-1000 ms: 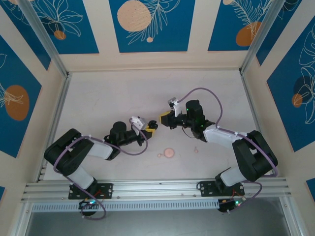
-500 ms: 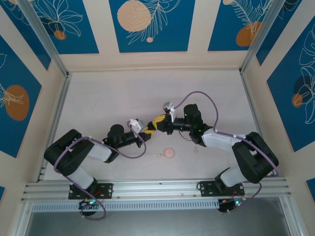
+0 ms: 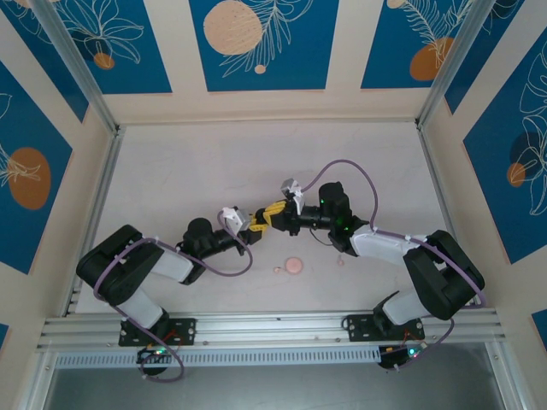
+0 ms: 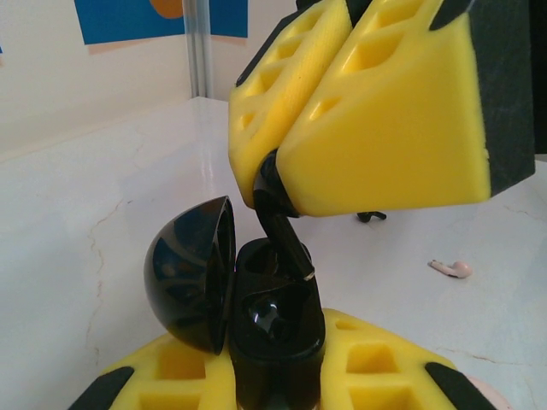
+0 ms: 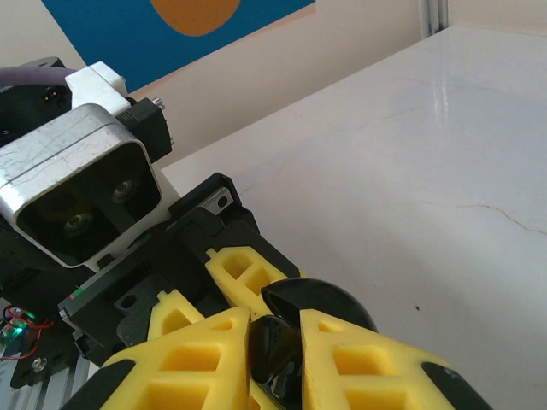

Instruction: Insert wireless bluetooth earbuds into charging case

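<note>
So the right fingers (image 4: 385, 111) pinch the black earbud (image 4: 282, 231) by its head, left fingers (image 4: 376, 363) clamp the open case (image 4: 278, 337). Bud's probably light and slick; head's the spot to hold.

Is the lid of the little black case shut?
No, the black case has its domed lid swung open to one side, and a black earbud is poised at its open top.

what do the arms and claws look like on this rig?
Left arm and right arm: black joints, white link shells, a purple cable looped along each. Left claw and right claw: black-backed yellow foam pads moulded with rectangular pockets. Grey metal camera at the wrist.
</note>
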